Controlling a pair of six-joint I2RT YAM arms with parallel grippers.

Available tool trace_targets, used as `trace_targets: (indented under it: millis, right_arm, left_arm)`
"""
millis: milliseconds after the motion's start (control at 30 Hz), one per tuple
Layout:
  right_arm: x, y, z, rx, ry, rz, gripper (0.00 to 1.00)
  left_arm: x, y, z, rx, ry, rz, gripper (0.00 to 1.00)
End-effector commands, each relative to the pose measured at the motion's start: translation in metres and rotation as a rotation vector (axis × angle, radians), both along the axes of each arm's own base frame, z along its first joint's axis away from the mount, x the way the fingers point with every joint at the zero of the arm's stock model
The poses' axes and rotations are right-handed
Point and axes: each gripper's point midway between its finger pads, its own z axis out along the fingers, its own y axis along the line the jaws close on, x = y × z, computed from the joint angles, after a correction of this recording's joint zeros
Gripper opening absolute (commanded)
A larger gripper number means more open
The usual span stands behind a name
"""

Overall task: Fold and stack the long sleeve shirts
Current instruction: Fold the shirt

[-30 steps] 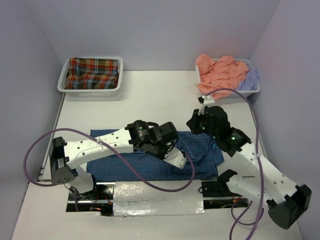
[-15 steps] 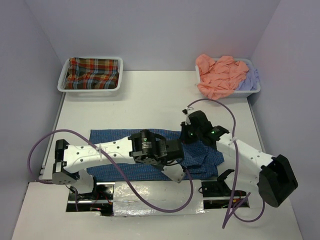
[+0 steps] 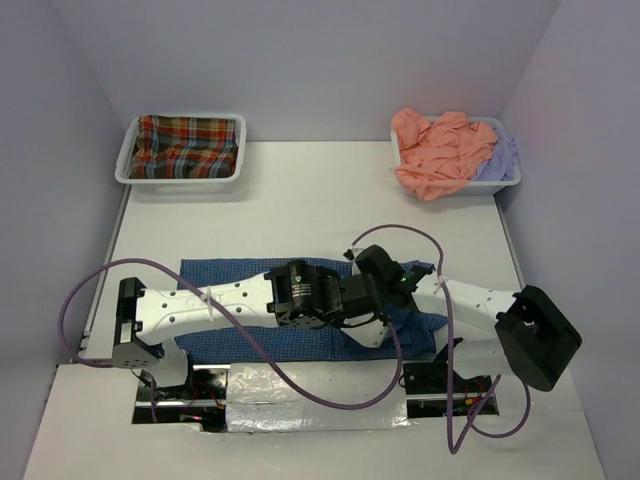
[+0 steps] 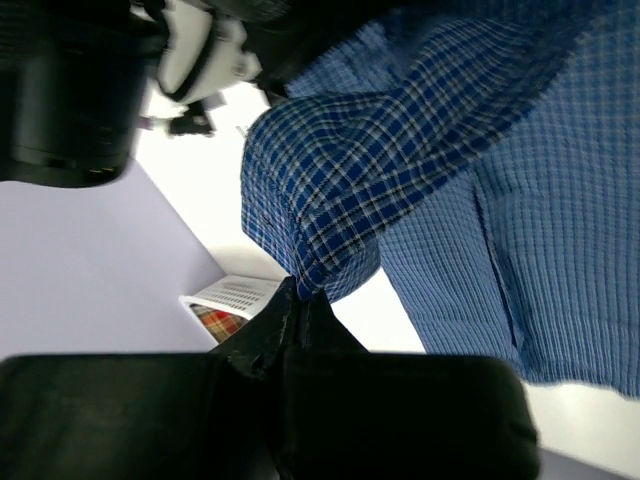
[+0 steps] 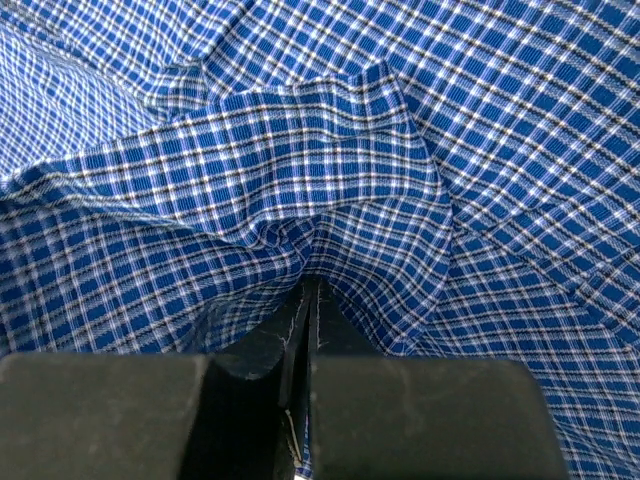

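Note:
The blue fine-checked shirt (image 3: 230, 335) lies spread at the near middle of the table. My left gripper (image 3: 378, 338) is shut on a fold of it (image 4: 330, 200), lifted off the table at the shirt's right part. My right gripper (image 3: 362, 262) is shut on the same shirt (image 5: 300, 180) in its middle part, close to the left one. The red-green plaid shirt (image 3: 185, 146) lies in the left tray. The salmon orange shirt (image 3: 440, 150) and the pale lavender shirt (image 3: 500, 158) are heaped in the right tray.
A white tray (image 3: 128, 160) stands at the back left and another (image 3: 512, 180) at the back right. A silver taped strip (image 3: 300, 385) runs along the near table edge. Purple cables loop off both arms. Walls close the sides and back.
The right gripper has moved left and nearer with the shirt's right part, carrying it over the body of the shirt. The right arm has swung in from the right.

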Motion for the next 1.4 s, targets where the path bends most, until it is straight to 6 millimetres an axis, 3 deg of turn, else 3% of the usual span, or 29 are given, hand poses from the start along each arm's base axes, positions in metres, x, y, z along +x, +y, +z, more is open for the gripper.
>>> trace_targets:
  millis: [0,33,100,167,300,367,500,567,667,833,933,1033,1100,1233,1367]
  right_arm:
    - [0.005,0.009,0.006,0.045,-0.017,-0.008,0.00]
    - [0.005,0.009,0.008,0.045,-0.024,-0.011,0.00]
    - [0.013,-0.001,0.019,0.020,-0.083,-0.058,0.09]
    - [0.022,-0.010,0.035,0.019,-0.146,-0.108,0.28]
    - [0.038,-0.036,0.101,0.106,-0.360,-0.229,0.52]
    - [0.049,-0.055,0.123,0.096,-0.464,-0.317,0.66]
    - [0.048,-0.077,0.167,0.161,-0.632,-0.369,0.74]
    - [0.046,-0.080,0.182,0.204,-0.696,-0.368,0.75]
    - [0.043,-0.084,0.191,0.237,-0.761,-0.354,0.74]
    - [0.042,-0.082,0.179,0.238,-0.792,-0.317,0.71]
    - [0.047,-0.065,0.164,0.230,-0.756,-0.248,0.70]
    - [0.055,-0.067,0.157,0.167,-0.711,-0.282,0.68]
    - [0.062,-0.088,0.156,0.097,-0.698,-0.411,0.65]
    - [0.058,-0.128,0.156,0.027,-0.674,-0.593,0.65]
    - [0.052,-0.145,0.160,0.015,-0.657,-0.674,0.66]
  left_arm:
    - [0.016,-0.013,0.017,-0.121,-0.101,0.062,0.04]
    - [0.019,-0.011,0.013,-0.110,-0.125,0.062,0.04]
    - [0.022,-0.015,0.011,-0.125,-0.140,0.062,0.04]
    - [0.020,-0.015,0.008,-0.135,-0.106,0.064,0.03]
    - [0.013,-0.012,0.004,-0.150,-0.015,0.063,0.03]
    - [0.012,-0.008,0.000,-0.143,0.004,0.068,0.03]
    - [0.004,-0.001,-0.009,-0.135,0.115,0.081,0.02]
    - [0.012,0.005,-0.012,-0.141,0.150,0.125,0.02]
    - [0.023,0.014,-0.019,-0.145,0.221,0.206,0.02]
    - [0.032,0.026,-0.032,-0.171,0.358,0.299,0.02]
    - [0.035,0.021,-0.039,-0.177,0.366,0.289,0.04]
    - [0.042,0.007,-0.039,-0.182,0.359,0.276,0.07]
    - [0.050,-0.005,-0.042,-0.162,0.353,0.268,0.09]
    - [0.078,-0.027,-0.051,-0.145,0.274,0.282,0.15]
    - [0.106,-0.053,-0.076,-0.122,0.213,0.312,0.27]
